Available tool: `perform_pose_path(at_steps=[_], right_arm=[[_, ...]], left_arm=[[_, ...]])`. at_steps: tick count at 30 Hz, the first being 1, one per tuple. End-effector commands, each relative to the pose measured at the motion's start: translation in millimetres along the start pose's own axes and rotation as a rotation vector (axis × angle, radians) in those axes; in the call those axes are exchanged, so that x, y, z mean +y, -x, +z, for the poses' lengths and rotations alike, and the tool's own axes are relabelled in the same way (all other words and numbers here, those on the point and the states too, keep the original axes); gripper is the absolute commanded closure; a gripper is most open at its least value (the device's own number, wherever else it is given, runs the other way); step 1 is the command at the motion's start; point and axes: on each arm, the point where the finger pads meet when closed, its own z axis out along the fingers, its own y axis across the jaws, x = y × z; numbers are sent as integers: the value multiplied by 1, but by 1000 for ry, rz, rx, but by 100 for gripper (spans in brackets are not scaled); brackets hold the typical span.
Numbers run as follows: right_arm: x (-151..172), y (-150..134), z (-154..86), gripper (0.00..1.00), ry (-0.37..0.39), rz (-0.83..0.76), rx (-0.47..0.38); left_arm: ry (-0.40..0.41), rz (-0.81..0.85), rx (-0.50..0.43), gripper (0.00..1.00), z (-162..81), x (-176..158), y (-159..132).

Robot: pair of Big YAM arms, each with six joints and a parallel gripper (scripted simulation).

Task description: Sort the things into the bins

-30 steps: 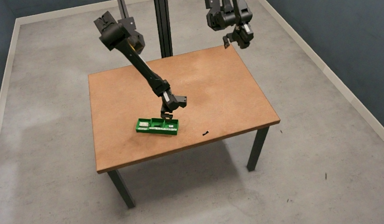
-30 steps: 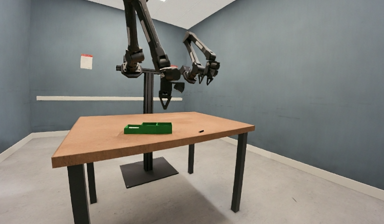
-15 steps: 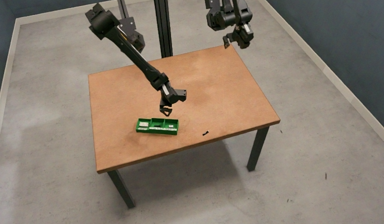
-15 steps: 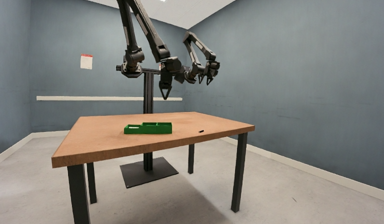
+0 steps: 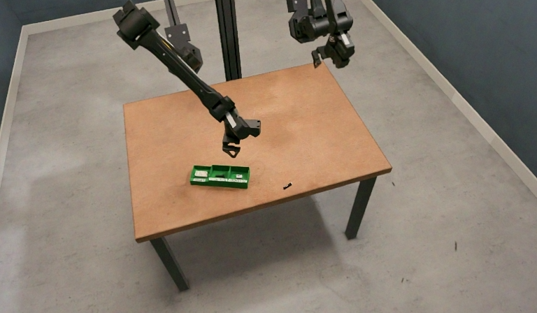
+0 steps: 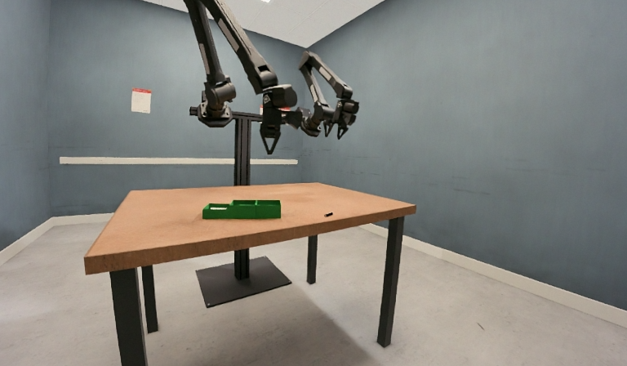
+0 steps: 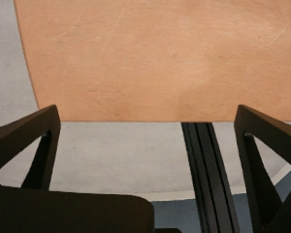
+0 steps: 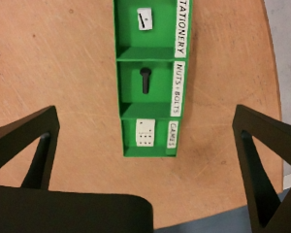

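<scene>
Green bins [image 5: 248,178] [image 6: 259,210] [image 8: 147,53] stand joined in a row on the counter [image 5: 308,135] [image 6: 157,205] [image 7: 136,58] [image 8: 78,73]; in the top view each holds one thing, while a small dark piece [image 5: 287,185] [image 6: 328,214] lies well apart near the front edge. It is too small to identify; if no label fits it, that spot outside the bins suits it. The right gripper [image 5: 231,153] [image 6: 269,152] [image 8: 145,115] hangs above the row there, and the left gripper [image 5: 329,65] [image 6: 333,136] [image 7: 147,114] waits by the far corner, presumably to leave room for the other arm. From the exterior view the row looks flat, as the ending demands, with nothing seen hanging over its walls. Through the left wrist view the jaws stand wide apart with nothing between them, so that arm seems unneeded. In the right wrist view the jaws are likewise wide apart and holding nothing. Below, a likely pencil sharpener [image 5: 239,176] [image 8: 145,20] sits by the stationery label [image 8: 182,29], a dark bolt [image 5: 220,176] [image 8: 145,80] by nuts and bolts, and a domino [image 5: 201,173] [image 8: 145,132] by games, each apparently matched to its label; sorting looks essentially finished.
</scene>
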Motion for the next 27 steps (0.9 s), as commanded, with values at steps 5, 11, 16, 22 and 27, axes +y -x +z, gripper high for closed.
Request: perform_pose_path(at_steps=[5, 11, 16, 22, 27], right_arm=[[4, -3, 1, 0, 9, 4, 9], [4, -3, 0, 0, 8, 5, 9], [4, -4, 0, 0, 7, 5, 8], [3, -4, -1, 0, 6, 6, 7], [3, -4, -1, 0, 6, 6, 7]], left_arm=[[3, -1, -48, 0, -19, 0, 20], [3, -1, -48, 0, -19, 0, 20], [3, -1, -48, 0, -19, 0, 20], [3, -1, -48, 0, -19, 0, 20], [3, -1, -48, 0, -19, 0, 20]])
